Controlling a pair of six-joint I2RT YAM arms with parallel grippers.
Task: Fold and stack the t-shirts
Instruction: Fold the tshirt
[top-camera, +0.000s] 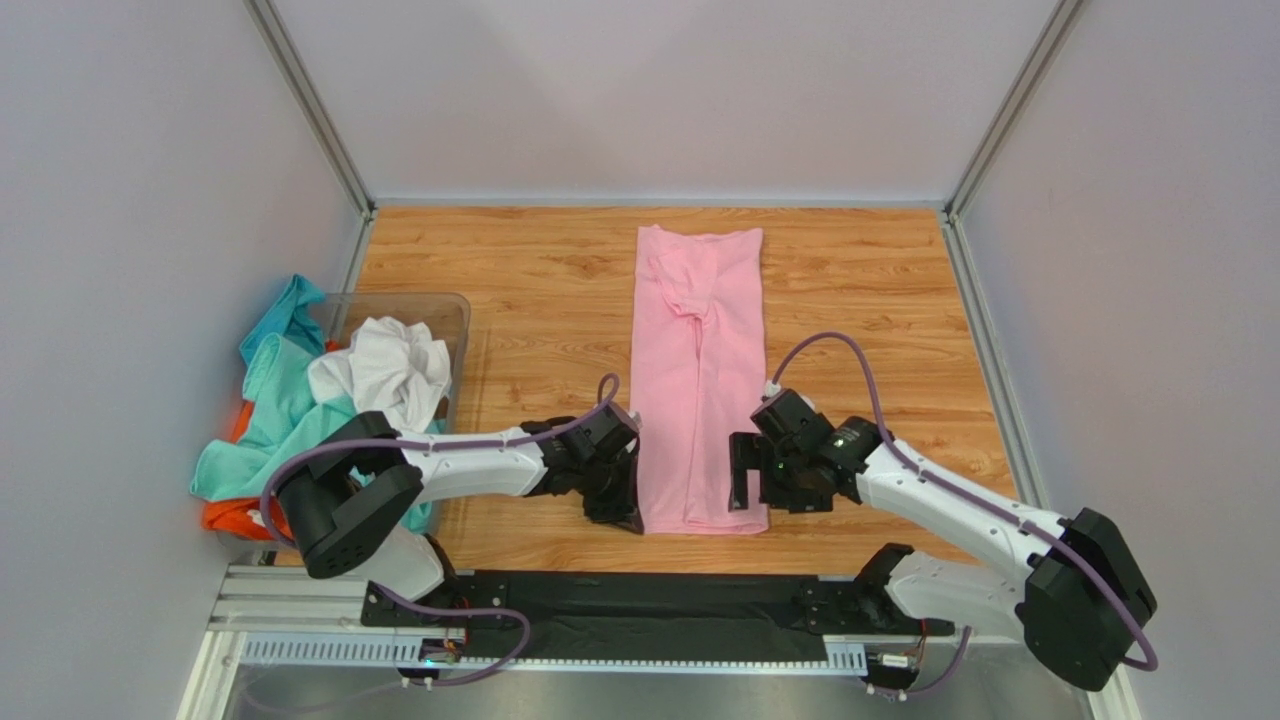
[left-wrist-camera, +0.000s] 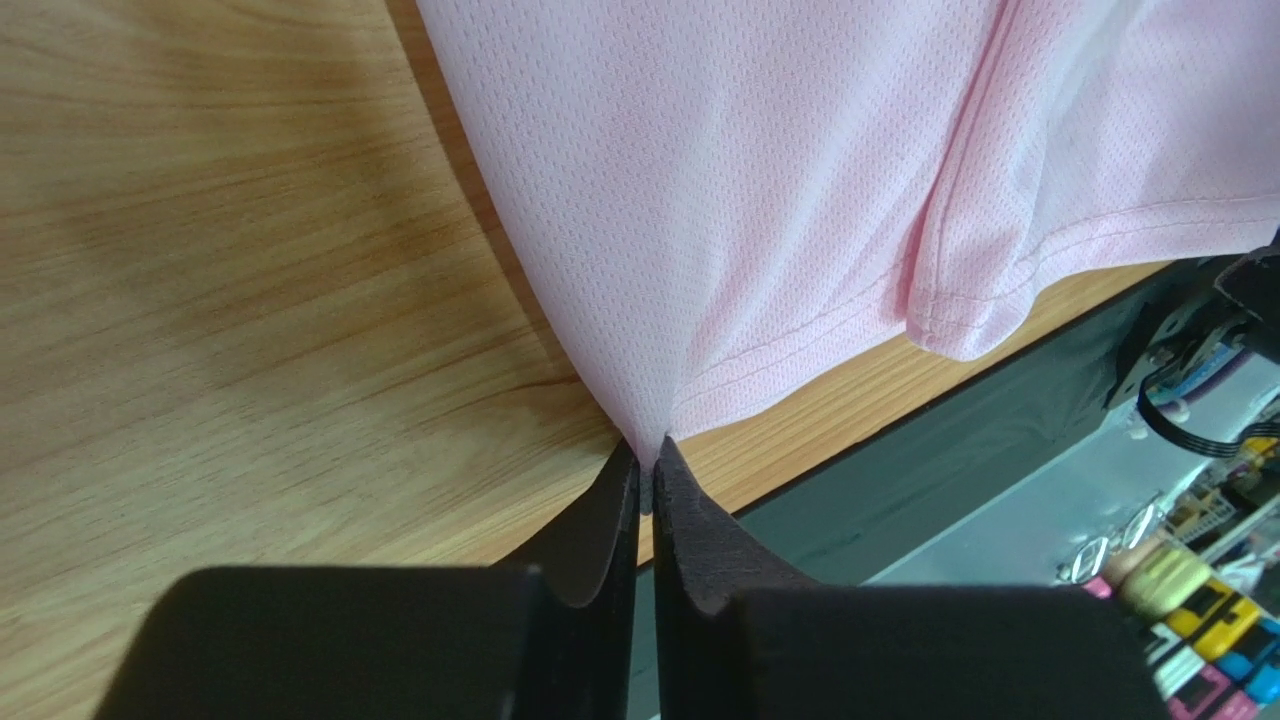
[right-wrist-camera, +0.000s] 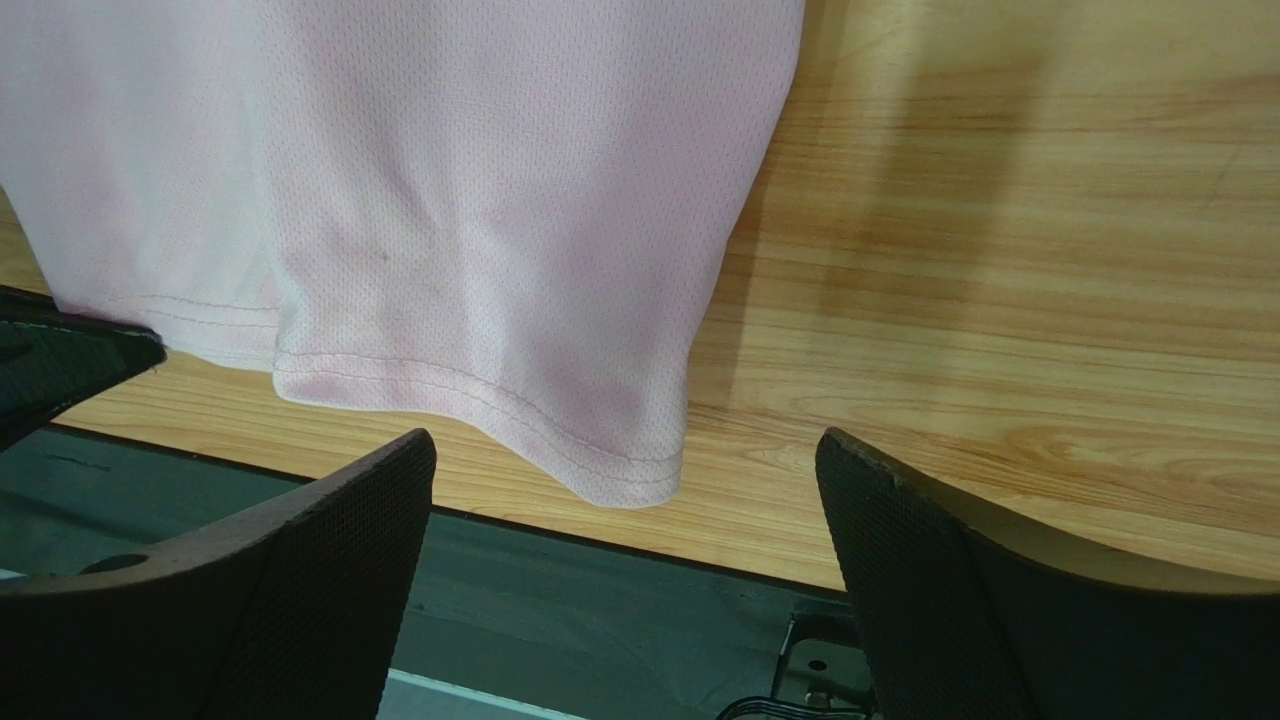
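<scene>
The light pink t-shirt (top-camera: 697, 375) lies as a long narrow strip down the middle of the wooden table, hem toward me. My left gripper (top-camera: 628, 515) is shut on the hem's near-left corner; in the left wrist view the pink fabric (left-wrist-camera: 721, 225) is pinched between the closed fingertips (left-wrist-camera: 649, 465) and pulled up into a point. My right gripper (top-camera: 742, 492) is open at the hem's near-right corner; in the right wrist view the hem corner (right-wrist-camera: 631, 450) hangs between the spread fingers (right-wrist-camera: 346, 510), untouched. The teal shirt (top-camera: 278, 405), white shirt (top-camera: 388, 368) and orange shirt (top-camera: 241, 518) are heaped at the left.
A clear plastic bin (top-camera: 436, 323) stands at the table's left edge under the heaped shirts. A black rail (top-camera: 661, 600) runs along the table's near edge just below both grippers. White walls and metal posts enclose the table.
</scene>
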